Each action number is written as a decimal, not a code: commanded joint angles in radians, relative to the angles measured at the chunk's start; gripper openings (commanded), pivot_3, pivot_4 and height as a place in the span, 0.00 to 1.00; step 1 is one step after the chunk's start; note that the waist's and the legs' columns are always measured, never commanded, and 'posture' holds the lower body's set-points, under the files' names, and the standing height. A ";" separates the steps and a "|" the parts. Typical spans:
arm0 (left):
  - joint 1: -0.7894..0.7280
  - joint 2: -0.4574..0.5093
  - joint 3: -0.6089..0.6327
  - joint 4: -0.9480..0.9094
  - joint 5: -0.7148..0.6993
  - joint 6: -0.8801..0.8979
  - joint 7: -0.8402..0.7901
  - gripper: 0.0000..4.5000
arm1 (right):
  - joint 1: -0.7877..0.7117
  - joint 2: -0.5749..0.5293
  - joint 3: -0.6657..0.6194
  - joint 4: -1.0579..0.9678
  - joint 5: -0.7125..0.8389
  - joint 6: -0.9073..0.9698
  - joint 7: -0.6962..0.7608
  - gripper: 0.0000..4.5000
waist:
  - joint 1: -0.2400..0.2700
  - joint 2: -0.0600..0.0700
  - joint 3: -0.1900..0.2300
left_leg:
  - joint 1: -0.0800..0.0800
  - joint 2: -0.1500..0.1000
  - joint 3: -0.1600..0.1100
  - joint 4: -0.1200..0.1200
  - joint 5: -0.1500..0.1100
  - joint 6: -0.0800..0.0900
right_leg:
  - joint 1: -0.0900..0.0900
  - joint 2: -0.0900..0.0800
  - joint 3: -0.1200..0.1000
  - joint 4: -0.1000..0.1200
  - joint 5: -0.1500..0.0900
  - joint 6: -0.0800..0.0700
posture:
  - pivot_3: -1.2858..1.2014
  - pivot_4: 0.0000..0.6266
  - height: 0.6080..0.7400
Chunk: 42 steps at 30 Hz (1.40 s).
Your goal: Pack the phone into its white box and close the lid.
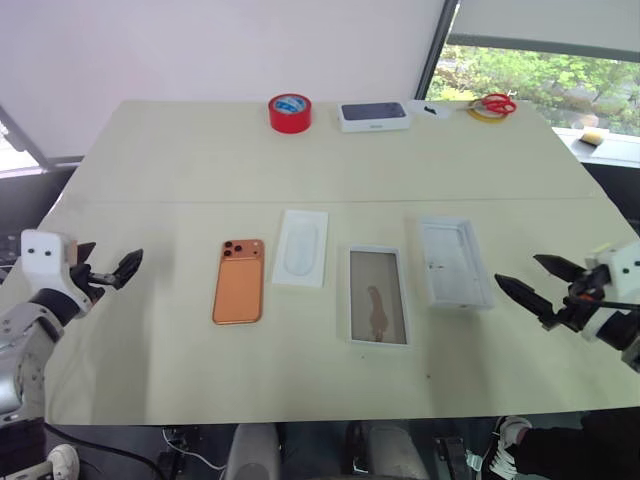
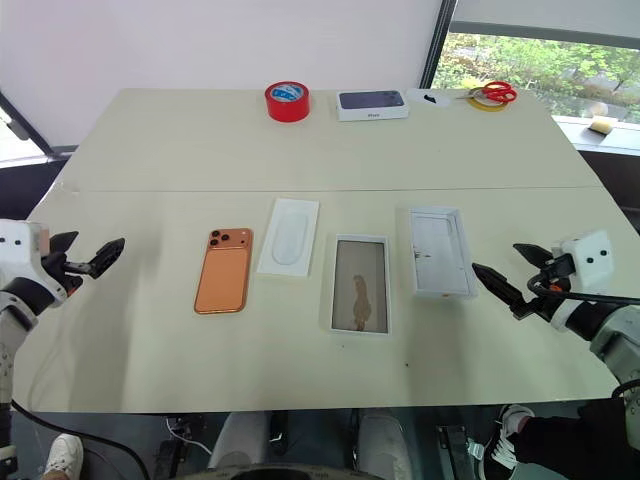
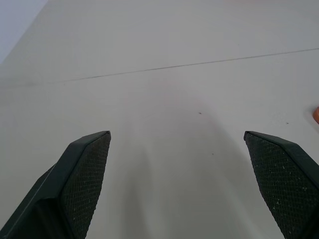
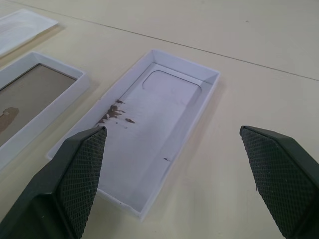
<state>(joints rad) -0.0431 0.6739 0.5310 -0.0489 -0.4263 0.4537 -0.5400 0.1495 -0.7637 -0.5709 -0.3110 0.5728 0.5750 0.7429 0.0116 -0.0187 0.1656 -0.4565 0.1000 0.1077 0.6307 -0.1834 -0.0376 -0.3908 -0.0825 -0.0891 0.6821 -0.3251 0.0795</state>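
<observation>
Left eye view: phone (image 1: 239, 281) lies outside the white box (image 1: 455, 262) mid-bench; left gripper (image 1: 112, 270) and right gripper (image 1: 533, 284) spread apart, empty; packing not begun.

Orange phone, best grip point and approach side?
Probably the long edges, mid-length. The phone lies flat, back up, lenses at its far end, apart from the white insert beside it. Come from above with the open left claw, which is nearer, fingers straddling the narrow width, below the lens cluster.
</observation>
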 commanded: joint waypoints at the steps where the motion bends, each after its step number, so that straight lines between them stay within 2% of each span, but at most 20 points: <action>1: 0.005 0.007 0.016 -0.052 -0.012 0.000 0.005 1.00 | -0.012 -0.012 -0.009 -0.021 0.013 -0.007 0.007 0.99 | 0.000 0.000 0.000 | 0.000 0.000 0.000 0.000 0.000 0.000 | 0.000 0.000 0.000 0.000 0.000 0.000 | 0.52 0.24 0.93; 10: -0.019 -0.026 -0.029 -0.129 -0.027 0.036 0.024 1.00 | -0.047 -0.034 0.002 -0.026 0.012 -0.004 0.024 0.99 | 0.001 0.000 0.000 | 0.000 0.000 0.000 0.000 0.000 0.000 | 0.000 0.000 0.000 0.000 0.000 0.000 | 0.52 0.24 0.93; 17: -0.063 -0.148 -0.167 -0.293 -0.075 0.124 0.081 1.00 | -0.112 -0.048 0.029 -0.008 -0.011 -0.028 0.034 0.99 | 0.001 0.000 0.000 | 0.000 0.000 0.000 0.001 0.000 0.000 | 0.001 0.000 0.000 0.000 0.000 0.000 | 0.52 0.24 0.93; 21: -0.160 -0.206 -0.254 -0.341 -0.122 0.242 0.137 1.00 | -0.166 -0.078 0.062 -0.060 0.012 0.004 0.033 0.99 | 0.001 0.000 0.000 | 0.000 0.000 0.000 0.001 0.000 0.000 | 0.001 0.001 0.000 0.001 0.000 0.000 | 0.52 0.24 0.93; 26: -0.328 -0.307 -0.347 -0.311 -0.129 0.493 0.312 1.00 | -0.196 -0.087 0.146 -0.114 -0.014 0.007 0.030 0.99 | 0.001 -0.001 0.000 | 0.001 -0.001 -0.001 0.001 0.000 0.000 | 0.002 0.001 0.000 0.001 0.000 0.001 | 0.52 0.24 0.93; 33: -0.564 -0.488 -0.288 -0.191 -0.161 0.870 0.510 1.00 | -0.216 -0.073 0.222 -0.163 -0.013 0.012 0.019 0.99 | 0.002 -0.001 0.001 | 0.001 -0.001 -0.001 0.002 0.000 0.000 | 0.002 0.001 0.000 0.001 0.000 0.001 | 0.52 0.24 0.93; 42: -0.655 -0.556 -0.241 -0.106 -0.125 1.053 0.553 1.00 | -0.193 -0.068 0.227 -0.203 0.006 0.027 0.009 0.99 | 0.002 -0.002 0.001 | 0.001 -0.001 -0.001 0.002 0.001 0.000 | 0.002 0.001 0.000 0.001 0.000 0.001 | 0.52 0.24 0.93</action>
<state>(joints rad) -0.6761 0.1192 0.2701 -0.1502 -0.5580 1.4871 0.0133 -0.0450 -0.8336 -0.3257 -0.4793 0.5656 0.6042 0.7541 0.0134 -0.0204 0.1664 -0.4556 0.0989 0.1066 0.6326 -0.1827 -0.0380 -0.3887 -0.0818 -0.0887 0.6833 -0.3250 0.0802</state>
